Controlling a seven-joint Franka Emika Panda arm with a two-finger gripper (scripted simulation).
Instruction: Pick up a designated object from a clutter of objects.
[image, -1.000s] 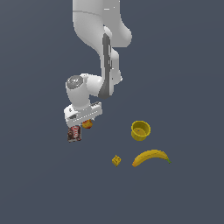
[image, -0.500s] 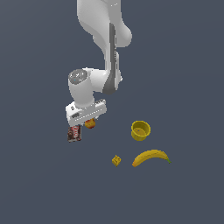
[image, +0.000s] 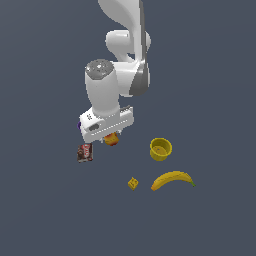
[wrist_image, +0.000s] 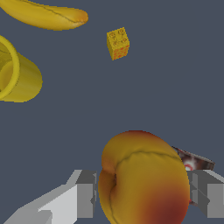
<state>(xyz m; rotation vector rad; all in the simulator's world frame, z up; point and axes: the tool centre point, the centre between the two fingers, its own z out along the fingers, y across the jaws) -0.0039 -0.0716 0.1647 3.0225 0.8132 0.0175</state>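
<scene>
The gripper (wrist_image: 144, 194) held the orange-red fruit (wrist_image: 142, 177) betw. its two fingers (wrist_image: 85, 194), jaws pinching it on both sides; in the exterior view the fruit (image: 111, 139) sat just under the hand, beside the brown packet (image: 85, 152); yellow cup (image: 160, 149), banana (image: 172, 179) and small yellow block (image: 133, 183) lay well apart twd. the exterior view's right.

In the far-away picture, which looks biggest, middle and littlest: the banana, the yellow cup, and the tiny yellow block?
Exterior view, largest to smallest as they look:
1. banana, the longest of the three
2. yellow cup, shorter but rounder
3. yellow block, clearly the littlest
All three lie close together on the floor, so nearness to the camera hardly skews this.
</scene>
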